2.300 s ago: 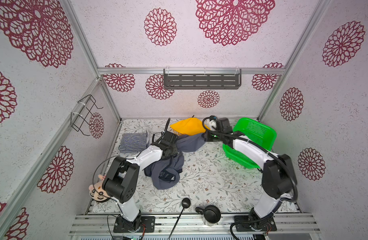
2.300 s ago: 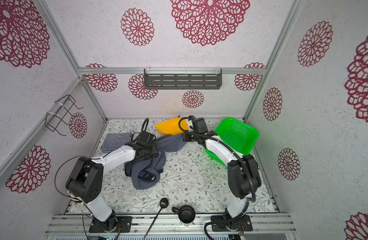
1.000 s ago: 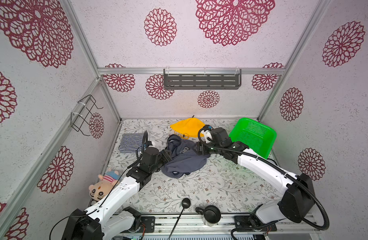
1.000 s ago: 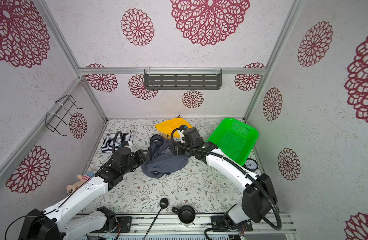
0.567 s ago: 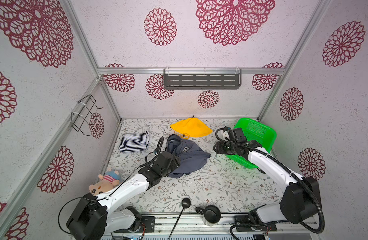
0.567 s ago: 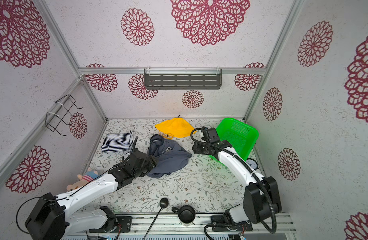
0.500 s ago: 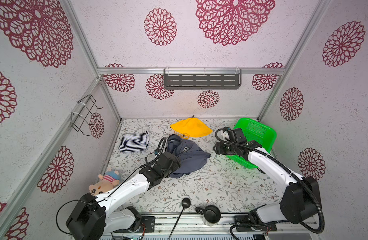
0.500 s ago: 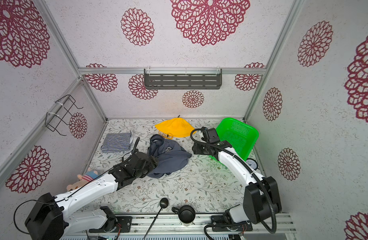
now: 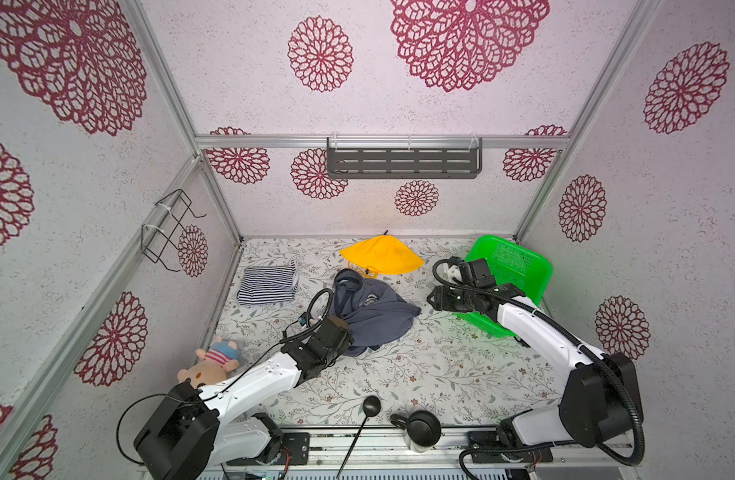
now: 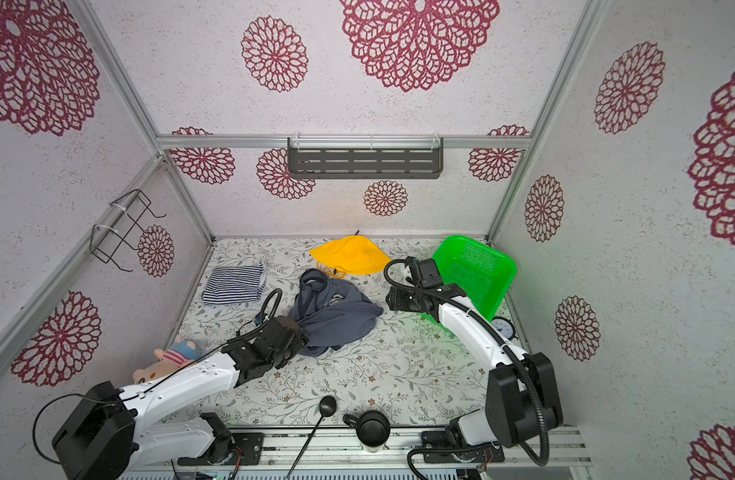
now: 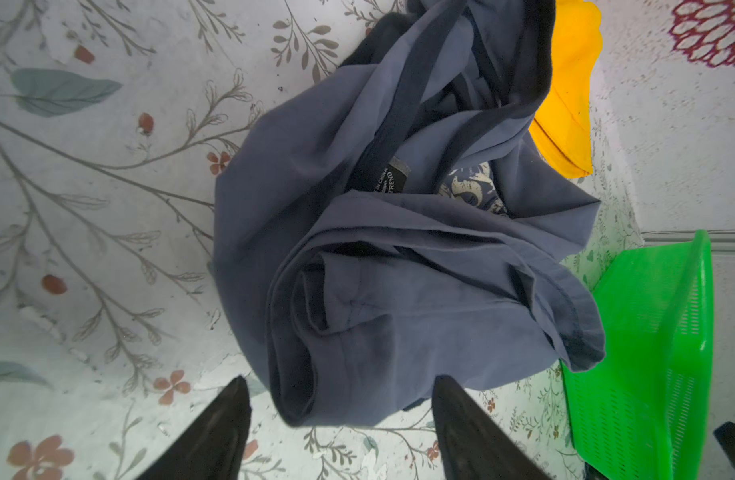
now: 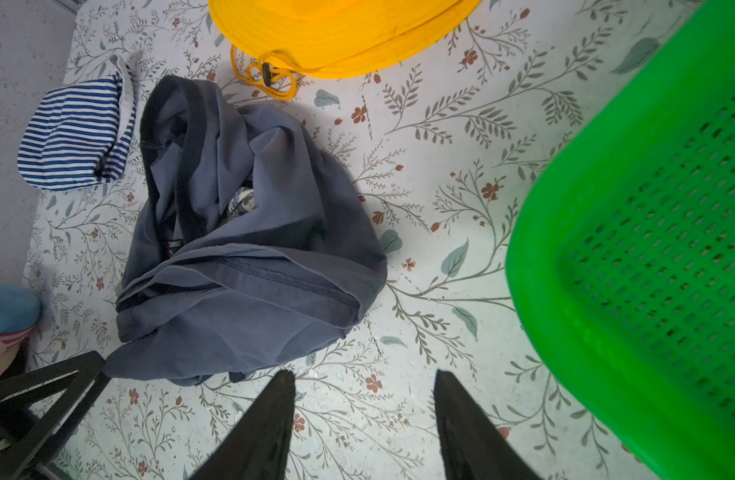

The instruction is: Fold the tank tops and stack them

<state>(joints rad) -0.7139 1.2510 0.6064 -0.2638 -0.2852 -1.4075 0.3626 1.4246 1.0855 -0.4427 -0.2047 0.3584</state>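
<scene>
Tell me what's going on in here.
Tank tops are being folded and stacked. The blue-grey tank top lies crumpled in the middle, not yet folded. The left end effector is open at its edge. The right end effector is open off to its side, holding nothing. A striped tank top lies folded at the back left.

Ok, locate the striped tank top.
In both top views the striped tank top lies folded at the back left, left of the blue-grey tank top.
</scene>
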